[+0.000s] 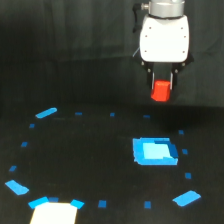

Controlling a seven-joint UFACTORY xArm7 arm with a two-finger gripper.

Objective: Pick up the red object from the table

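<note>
The red object (161,91) is a small red-orange block held between the dark fingers of my gripper (162,85). It hangs in the air above the table (90,160), well clear of the black surface. The white gripper body (164,39) sits in the upper right of the exterior view, pointing straight down. The gripper is shut on the block, whose top part is hidden between the fingers.
A flat bright blue rectangular patch (154,151) lies on the table below the gripper. Small blue tape marks ring the surface, with larger blue pieces on the left (46,113) and lower right (186,198). A white patch (54,213) sits at the bottom left. Dark cloth hangs behind.
</note>
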